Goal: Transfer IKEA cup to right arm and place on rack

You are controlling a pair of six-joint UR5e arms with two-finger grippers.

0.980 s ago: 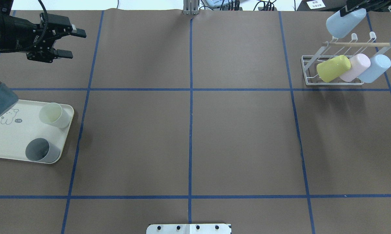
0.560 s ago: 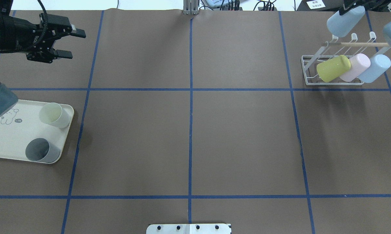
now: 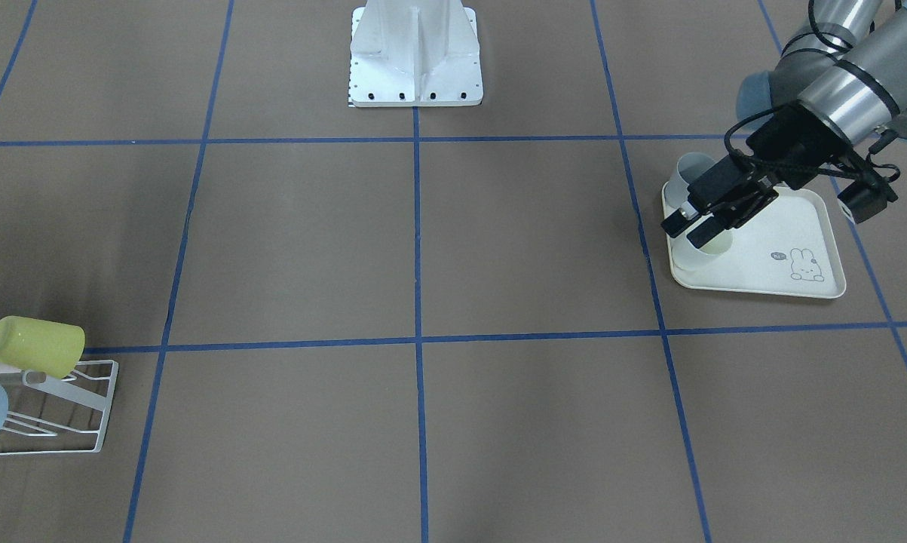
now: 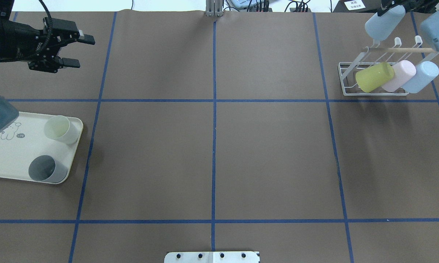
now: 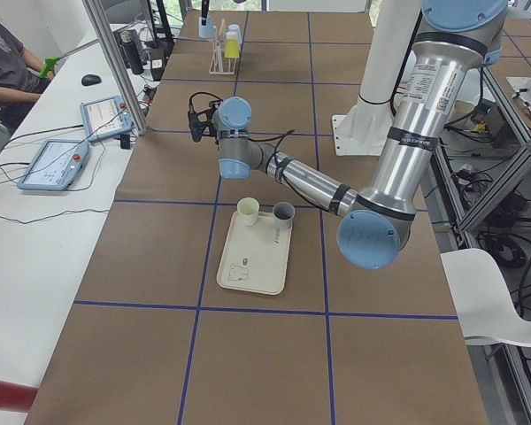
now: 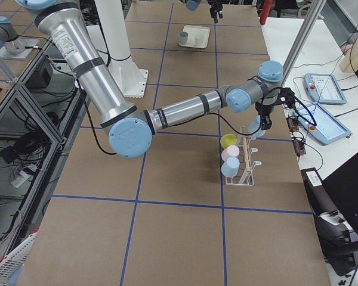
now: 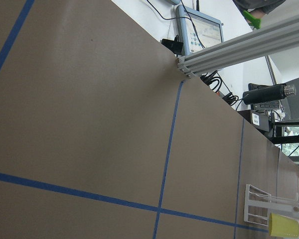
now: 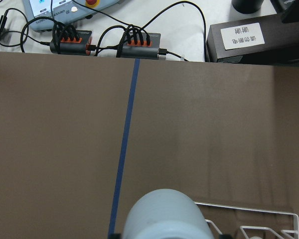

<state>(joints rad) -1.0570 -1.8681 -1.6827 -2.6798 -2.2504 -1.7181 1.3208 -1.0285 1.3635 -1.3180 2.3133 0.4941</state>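
Overhead exterior: blue-gridded brown table (image 4: 270, 157); rack (image 4: 376, 94) far right; cables (image 4: 263, 5) beyond

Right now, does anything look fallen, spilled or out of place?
Nothing stands out. Three cups lean on the rack, two cups stand upright on the tray, and the right gripper holds a pale blue cup.

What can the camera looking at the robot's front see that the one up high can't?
Only the front camera shows the robot's tall white post. Only the high camera shows most of the wooden rod. Both show a blue cup held up near the rack, the rabbit tray, the yellow cup and the open left claw.
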